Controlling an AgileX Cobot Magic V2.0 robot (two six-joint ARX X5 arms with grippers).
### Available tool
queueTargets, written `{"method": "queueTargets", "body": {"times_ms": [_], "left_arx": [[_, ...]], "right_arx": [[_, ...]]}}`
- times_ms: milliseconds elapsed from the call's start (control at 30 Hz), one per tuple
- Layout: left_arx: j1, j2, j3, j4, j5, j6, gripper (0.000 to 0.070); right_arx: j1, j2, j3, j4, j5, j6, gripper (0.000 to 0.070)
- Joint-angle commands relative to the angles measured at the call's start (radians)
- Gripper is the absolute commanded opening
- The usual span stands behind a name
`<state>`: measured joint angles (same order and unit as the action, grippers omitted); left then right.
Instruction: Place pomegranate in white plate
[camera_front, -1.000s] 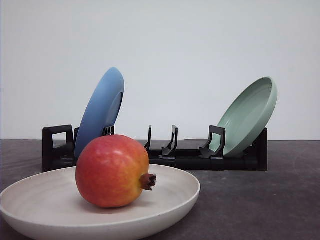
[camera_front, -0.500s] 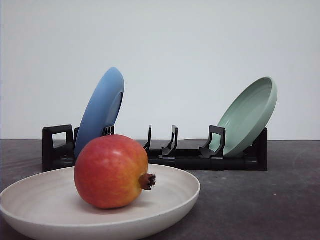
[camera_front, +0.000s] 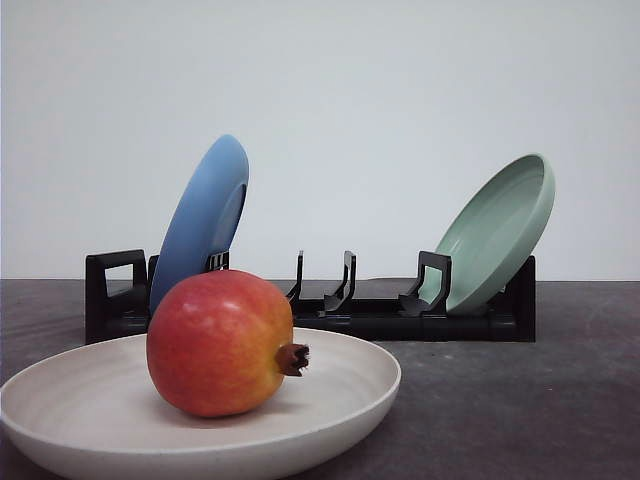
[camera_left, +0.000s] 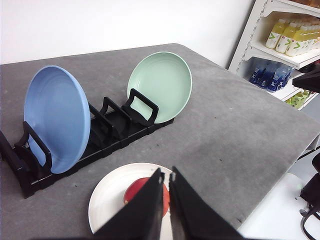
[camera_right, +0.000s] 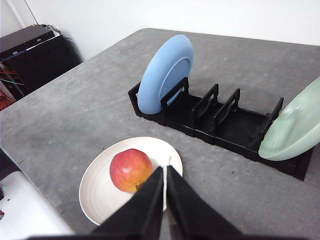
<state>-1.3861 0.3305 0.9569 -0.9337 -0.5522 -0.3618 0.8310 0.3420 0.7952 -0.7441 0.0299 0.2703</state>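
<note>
The red-yellow pomegranate (camera_front: 218, 343) lies on its side inside the shallow white plate (camera_front: 340, 415).

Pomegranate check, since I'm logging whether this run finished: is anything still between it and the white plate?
Nothing visible. The pomegranate already sits inside the white plate. Both grippers, left and right, are shut and raised above the plate, off the fruit.

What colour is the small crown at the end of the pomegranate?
Dark reddish-brown. The crown of the pomegranate shows best in the front view.
</note>
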Motion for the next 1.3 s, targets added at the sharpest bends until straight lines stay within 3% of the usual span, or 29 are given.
{"method": "queueTargets", "body": {"times_ms": [0, 400, 500, 633, 733, 900, 1000, 1100, 1267], "left_arx": [[-0.015, 0.003, 0.007, 0.014, -0.005, 0.01, 0.0], [-0.014, -0.009, -0.016, 0.048, -0.007, 0.01, 0.0], [0.029, -0.017, -0.05, 0.066, -0.003, 0.01, 0.0], [0.205, -0.02, -0.134, 0.119, 0.001, 0.022, 0.0], [0.378, -0.038, -0.222, 0.202, 0.021, 0.109, 0.0], [0.675, -0.105, -0.422, 0.403, 0.262, 0.358, 0.0], [0.852, -0.14, -0.543, 0.532, 0.418, 0.451, 0.0], [1.015, -0.18, -0.648, 0.614, 0.505, 0.466, 0.0], [1.205, -0.235, -0.755, 0.637, 0.512, 0.466, 0.0]], "right_arx": [[0.01, 0.002, 0.011, 0.008, 0.0, -0.001, 0.0], [0.01, 0.002, 0.011, 0.008, 0.0, 0.0, 0.0], [0.01, 0.002, 0.011, 0.008, 0.0, 0.0, 0.0], [0.01, 0.002, 0.011, 0.008, 0.0, 0.0, 0.0], [0.01, 0.002, 0.011, 0.008, 0.0, 0.0, 0.0], [0.01, 0.002, 0.011, 0.008, 0.0, 0.0, 0.0], [0.01, 0.002, 0.011, 0.008, 0.0, 0.0, 0.0], [0.01, 0.002, 0.011, 0.008, 0.0, 0.0, 0.0], [0.01, 0.002, 0.011, 0.008, 0.0, -0.001, 0.0]]}}
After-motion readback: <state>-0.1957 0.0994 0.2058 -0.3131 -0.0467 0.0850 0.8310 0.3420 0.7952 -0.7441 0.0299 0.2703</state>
